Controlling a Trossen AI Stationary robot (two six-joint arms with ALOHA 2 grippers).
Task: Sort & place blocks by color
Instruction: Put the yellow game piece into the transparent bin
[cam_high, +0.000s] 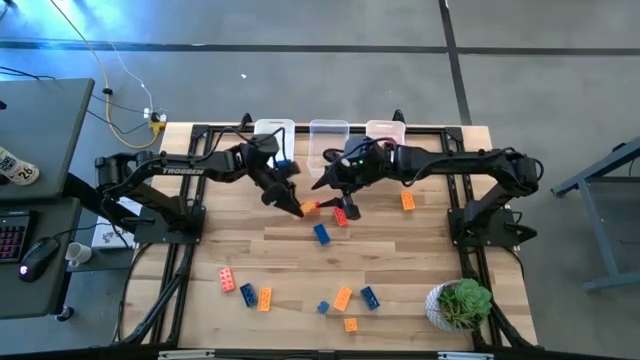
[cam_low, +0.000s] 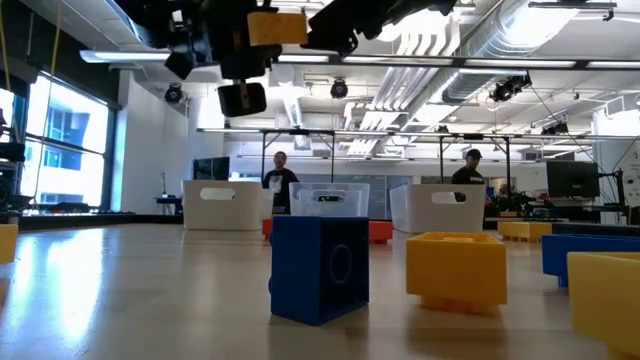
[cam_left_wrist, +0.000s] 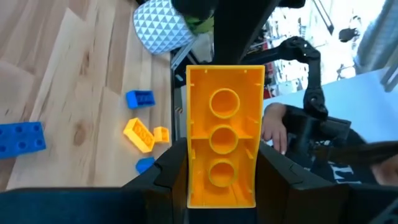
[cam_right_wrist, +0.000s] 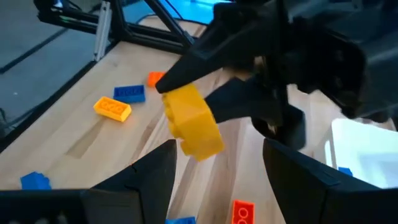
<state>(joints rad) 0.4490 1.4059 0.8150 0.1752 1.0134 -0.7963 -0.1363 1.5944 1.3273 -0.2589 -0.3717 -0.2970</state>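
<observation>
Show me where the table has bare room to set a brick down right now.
Bare wood lies left of the left gripper, which holds an orange-yellow brick, and in the band between the blue brick and the front row. Crowded: the middle by the right gripper, and the front near the potted plant.

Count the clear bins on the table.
3, in a row along the far edge of the table: left bin, middle bin, right bin. Their near ends are partly hidden, but no fourth bin shows.

Robotics lab: exposed ducts (cam_low: 500, 40), workstations (cam_low: 440, 205)
</observation>
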